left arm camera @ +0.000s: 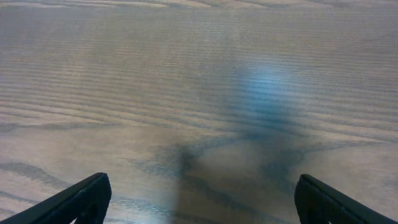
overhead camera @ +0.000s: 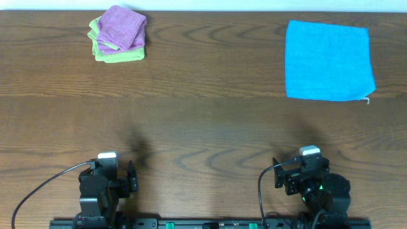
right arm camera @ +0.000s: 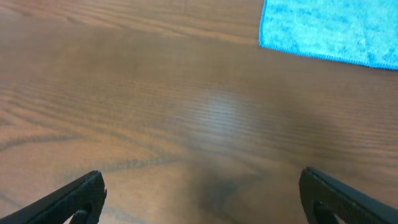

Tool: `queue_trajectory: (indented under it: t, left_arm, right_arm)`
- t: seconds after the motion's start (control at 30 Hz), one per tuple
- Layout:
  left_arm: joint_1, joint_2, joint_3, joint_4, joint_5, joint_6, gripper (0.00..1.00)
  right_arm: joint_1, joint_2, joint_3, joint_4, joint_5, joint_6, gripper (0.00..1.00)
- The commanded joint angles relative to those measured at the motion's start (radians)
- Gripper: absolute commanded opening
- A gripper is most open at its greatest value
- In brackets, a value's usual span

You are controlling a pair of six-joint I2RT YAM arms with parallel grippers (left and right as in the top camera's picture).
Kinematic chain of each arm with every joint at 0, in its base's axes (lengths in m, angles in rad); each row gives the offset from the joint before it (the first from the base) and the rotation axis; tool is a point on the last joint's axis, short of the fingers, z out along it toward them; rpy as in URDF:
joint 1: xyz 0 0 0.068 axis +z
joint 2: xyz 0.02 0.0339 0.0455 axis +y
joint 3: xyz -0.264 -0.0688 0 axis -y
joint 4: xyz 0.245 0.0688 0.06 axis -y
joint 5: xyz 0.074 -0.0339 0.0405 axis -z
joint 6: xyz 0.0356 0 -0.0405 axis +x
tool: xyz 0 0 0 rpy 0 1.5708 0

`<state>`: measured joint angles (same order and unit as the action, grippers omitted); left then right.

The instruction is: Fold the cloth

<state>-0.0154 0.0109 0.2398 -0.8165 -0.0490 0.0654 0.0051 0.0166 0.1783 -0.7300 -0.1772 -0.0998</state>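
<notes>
The right gripper [right arm camera: 202, 190] is hovering over a brown wooden table [right arm camera: 155, 93], its 2 dark fingers [right arm camera: 78, 198] sitting spread wide at the bottom corners. A bright blue cloth [right arm camera: 329, 31] is lying flat at the upper right, partly cropped.

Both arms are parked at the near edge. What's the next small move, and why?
Probably reach the right gripper, fingers open, toward the near edge of the blue cloth: it is the only cloth lying flat, on that arm's side, while the purple cloth sits folded atop the lime-green pile.
</notes>
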Motion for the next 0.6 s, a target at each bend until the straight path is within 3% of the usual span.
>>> queue_trajectory:
  t: [0.0, 0.57]
  left_arm:
    - [-0.005, -0.007, -0.045, -0.035, -0.003, 0.021, 0.95]
    - [-0.005, -0.007, -0.045, -0.035, -0.003, 0.021, 0.95]
  right_arm:
    - [0.024, -0.011, -0.014, -0.008, 0.032, -0.017, 0.99]
    - [0.035, -0.011, -0.014, -0.007, 0.032, -0.018, 0.99]
